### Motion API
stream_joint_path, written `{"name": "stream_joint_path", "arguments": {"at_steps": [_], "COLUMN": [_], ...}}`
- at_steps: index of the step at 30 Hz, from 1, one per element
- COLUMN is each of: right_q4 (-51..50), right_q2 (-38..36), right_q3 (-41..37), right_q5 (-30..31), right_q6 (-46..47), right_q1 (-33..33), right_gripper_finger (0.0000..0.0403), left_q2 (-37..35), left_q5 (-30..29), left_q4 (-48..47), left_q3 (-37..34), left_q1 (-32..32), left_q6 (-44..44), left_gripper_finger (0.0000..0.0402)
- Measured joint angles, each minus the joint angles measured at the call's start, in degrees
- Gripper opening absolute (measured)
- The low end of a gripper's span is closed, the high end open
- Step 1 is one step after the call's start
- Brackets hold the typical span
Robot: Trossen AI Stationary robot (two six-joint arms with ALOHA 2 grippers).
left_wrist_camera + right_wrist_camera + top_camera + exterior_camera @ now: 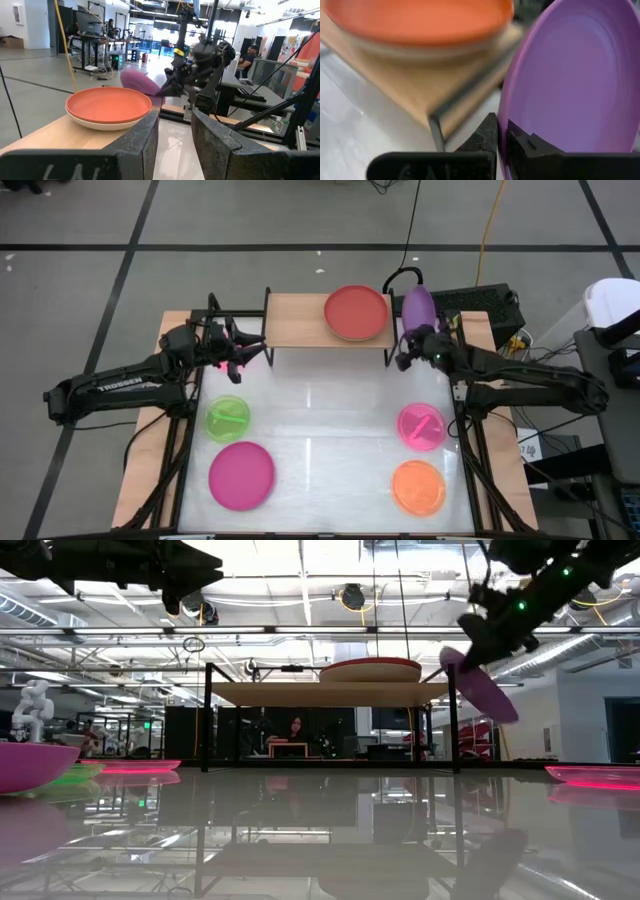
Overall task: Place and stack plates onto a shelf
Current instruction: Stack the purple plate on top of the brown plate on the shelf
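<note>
The light-wood shelf (295,320) (300,693) stands at the table's far edge. A red plate (356,310) (107,102) sits on a beige plate on the shelf's right half. My right gripper (408,350) (501,137) is shut on a purple plate (418,305) (480,685) just off the shelf's right end. My left gripper (245,358) (175,135) is open and holds nothing, raised near the shelf's left end. On the table lie a green plate (228,418), a magenta plate (241,474), a pink plate (422,426) and an orange plate (418,487). My right gripper pinches the purple plate's rim (506,115) on its near side, one finger on the hollow face and one on the back. The fingers reach from the table's right side toward the shelf. The plate is lifted clear and steeply tilted, beside the shelf's right legs.
The shelf's black legs (207,720) (452,725) stand on the tabletop, with open room beneath the board. The shelf's left half (295,320) is bare wood. The table's white middle (325,430) lies between the plates. A person sits in the room behind (297,728).
</note>
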Motion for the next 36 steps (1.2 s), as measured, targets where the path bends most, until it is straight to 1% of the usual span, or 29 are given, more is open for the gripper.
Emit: {"name": "stream_joint_path", "arguments": {"at_steps": [5,8,10,15,19,24,27,29,31,36], "right_q4": [5.3,6.3,6.5,6.2,4.9,2.9,2.9,2.8,2.3,-2.8], "right_q2": [2.4,6.1,9.7,20.5,29.2,36.8,39.0,39.7,39.8,38.7], "right_q3": [7.2,13.2,17.6,26.3,31.5,33.4,33.4,33.4,33.4,33.4], "right_q5": [1.4,-0.7,-1.7,-1.9,-1.9,-1.5,1.6,3.3,3.8,4.2], "right_q6": [-8.5,-15.3,-18.9,-28.6,-35.4,-39.6,-40.6,-41.2,-41.3,-38.1], "right_q1": [0.2,1.1,2.1,4.8,6.7,7.5,7.8,8.4,8.9,9.8], "right_gripper_finger": [0.0001,0.0000,0.0000,0.0000,0.0000,0.0000,0.0000,0.0000,0.0000,0.0000], "left_q2": [0.0,0.0,0.0,0.0,0.0,0.0,0.0,0.0,0.0,0.0], "left_q5": [-1.7,-2.9,-3.1,-3.2,-3.3,-3.3,-3.3,-3.3,-3.3,-3.2], "left_q4": [0.3,0.3,0.4,0.6,0.6,0.0,-0.2,-0.2,-0.2,-0.2], "left_q3": [0.0,0.0,0.0,0.0,0.0,0.0,0.0,0.0,0.0,0.0], "left_q1": [0.0,0.0,0.0,0.0,0.0,0.0,0.0,0.0,0.0,0.0], "left_q6": [-0.1,0.0,0.0,-0.1,-0.3,-0.4,-0.4,-0.4,-0.4,-0.4], "left_gripper_finger": [0.0122,0.0122,0.0122,0.0122,0.0122,0.0122,0.0122,0.0122,0.0122,0.0122]}}
